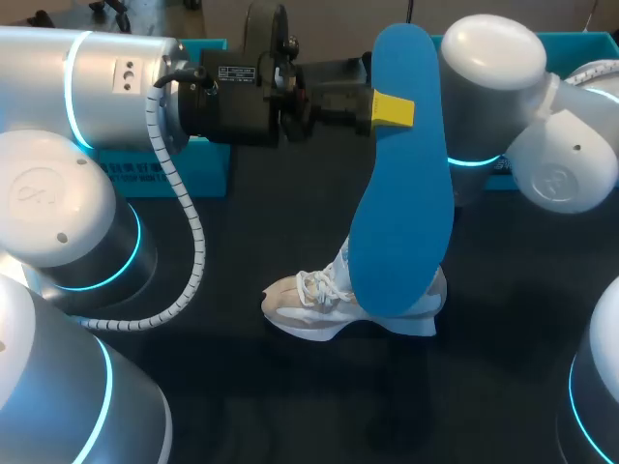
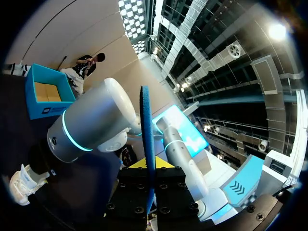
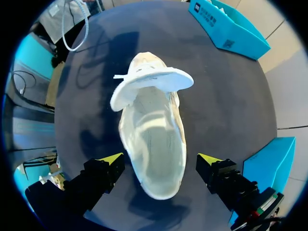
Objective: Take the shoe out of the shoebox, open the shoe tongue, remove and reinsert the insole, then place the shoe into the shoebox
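Holding blue insole [image 1: 401,193] aloft, clamped in my left gripper [image 1: 390,109]; my right gripper [image 3: 161,159] gapes wide, empty, above shoe [image 3: 154,125].

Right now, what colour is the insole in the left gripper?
Blue; the insole shows best in the head view, its broad face toward the camera.

Robot lab: left arm [image 1: 106,87], right arm [image 1: 503,87], dark table [image 1: 242,406].
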`<state>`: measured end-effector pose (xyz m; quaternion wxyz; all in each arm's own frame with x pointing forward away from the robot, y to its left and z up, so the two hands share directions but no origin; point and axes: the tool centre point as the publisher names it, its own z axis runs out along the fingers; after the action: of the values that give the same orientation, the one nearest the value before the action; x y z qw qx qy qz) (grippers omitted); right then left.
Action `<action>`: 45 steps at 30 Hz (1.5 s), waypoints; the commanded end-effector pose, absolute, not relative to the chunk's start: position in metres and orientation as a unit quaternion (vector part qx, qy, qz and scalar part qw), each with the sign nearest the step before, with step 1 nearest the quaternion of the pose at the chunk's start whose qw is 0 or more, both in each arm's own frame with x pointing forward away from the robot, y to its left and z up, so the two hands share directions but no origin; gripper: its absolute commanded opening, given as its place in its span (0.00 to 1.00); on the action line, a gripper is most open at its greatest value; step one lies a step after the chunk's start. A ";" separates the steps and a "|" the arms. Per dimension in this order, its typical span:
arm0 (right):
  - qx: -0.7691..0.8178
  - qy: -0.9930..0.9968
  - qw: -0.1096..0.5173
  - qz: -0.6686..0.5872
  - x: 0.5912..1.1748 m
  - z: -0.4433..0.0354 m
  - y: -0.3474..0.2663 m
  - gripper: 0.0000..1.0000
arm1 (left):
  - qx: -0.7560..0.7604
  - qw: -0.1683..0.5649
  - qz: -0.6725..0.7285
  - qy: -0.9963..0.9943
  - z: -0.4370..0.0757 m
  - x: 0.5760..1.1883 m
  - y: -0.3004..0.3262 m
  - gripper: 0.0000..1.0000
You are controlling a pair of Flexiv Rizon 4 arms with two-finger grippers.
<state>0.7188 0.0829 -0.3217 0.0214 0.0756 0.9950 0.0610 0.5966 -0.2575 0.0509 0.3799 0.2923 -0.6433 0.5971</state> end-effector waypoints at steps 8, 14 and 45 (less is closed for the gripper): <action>0.046 0.996 -0.010 0.073 0.757 -0.364 0.099 1.00 | 0.292 0.380 0.599 -0.642 0.049 0.596 -0.259 0.00; 0.031 0.997 -0.031 0.060 0.766 -0.380 0.108 1.00 | 0.292 0.380 0.599 -0.642 0.049 0.596 -0.259 0.00; 0.170 0.974 -0.118 0.089 0.741 -0.374 0.112 0.00 | 0.292 0.380 0.599 -0.642 0.049 0.596 -0.259 0.00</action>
<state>0.7457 0.1211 -0.3843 -0.1203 0.1358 0.9820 0.0517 0.5966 -0.2575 0.0509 0.3799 0.2923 -0.6432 0.5971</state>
